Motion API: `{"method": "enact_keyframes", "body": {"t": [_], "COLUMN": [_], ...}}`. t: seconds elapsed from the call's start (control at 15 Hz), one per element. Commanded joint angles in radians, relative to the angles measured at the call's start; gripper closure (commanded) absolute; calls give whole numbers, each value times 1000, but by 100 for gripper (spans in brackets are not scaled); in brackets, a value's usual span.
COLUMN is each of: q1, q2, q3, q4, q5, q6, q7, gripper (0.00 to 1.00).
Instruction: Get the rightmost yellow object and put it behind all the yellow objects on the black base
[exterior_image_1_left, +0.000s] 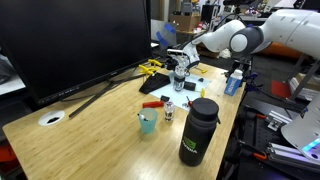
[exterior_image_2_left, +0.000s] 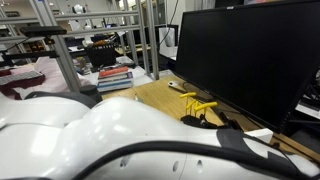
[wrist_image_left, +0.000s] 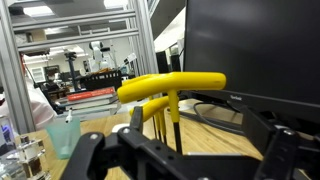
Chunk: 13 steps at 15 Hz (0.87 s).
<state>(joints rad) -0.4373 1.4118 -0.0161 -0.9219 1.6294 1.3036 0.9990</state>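
Cluttered lab with metal framing and shelves behind; pale wooden counter (exterior_image_1_left: 100, 135) carrying a big dark monitor (exterior_image_1_left: 70, 40) on the black base (exterior_image_1_left: 112, 87), long thin legs splayed over the wood. Toward the front edge, a black bottle (exterior_image_1_left: 198, 130), capped, contents unseen. Near it a teal cup (exterior_image_1_left: 147, 123), upright, with something pale showing above the rim, too small to name. Just beside the cup a small clear jar (exterior_image_1_left: 168, 110), contents not readable. Red flat item (exterior_image_1_left: 153, 103) lying flat between the cup and the base's leg. Stack of books (exterior_image_2_left: 115, 78) at the counter's far end in an exterior view. Near the leg, in both exterior views, the yellow objects (exterior_image_1_left: 150, 68), a tight bright cluster of T-shaped pieces. Closest in the wrist view, the rightmost yellow object (wrist_image_left: 172, 84): a rounded bright yellow bar with a thin stem joined at its middle. Long axis of the bar running across the wrist view, lifted slightly at the right end; stem pointing straight down toward the pincer (wrist_image_left: 185, 148). Other yellow bars just behind and lower, stems side by side with it. Pincer right at the cluster in an exterior view (exterior_image_1_left: 180, 72), dark fingers (wrist_image_left: 92, 150) spread wide on either side of the stem, no visible grip on it; whether either finger touches it cannot be told.
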Motion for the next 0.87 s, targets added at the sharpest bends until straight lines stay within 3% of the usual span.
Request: {"method": "enact_keyframes", "body": {"t": [0.0,0.8], "q1": [-7,-22], "q2": [-40,-7], "q3": [-10,13], "q4": [-43,-2], "q5": [11,-7], "q6": [34,17], "q7": [-56,-39], "gripper": [0,0]}}
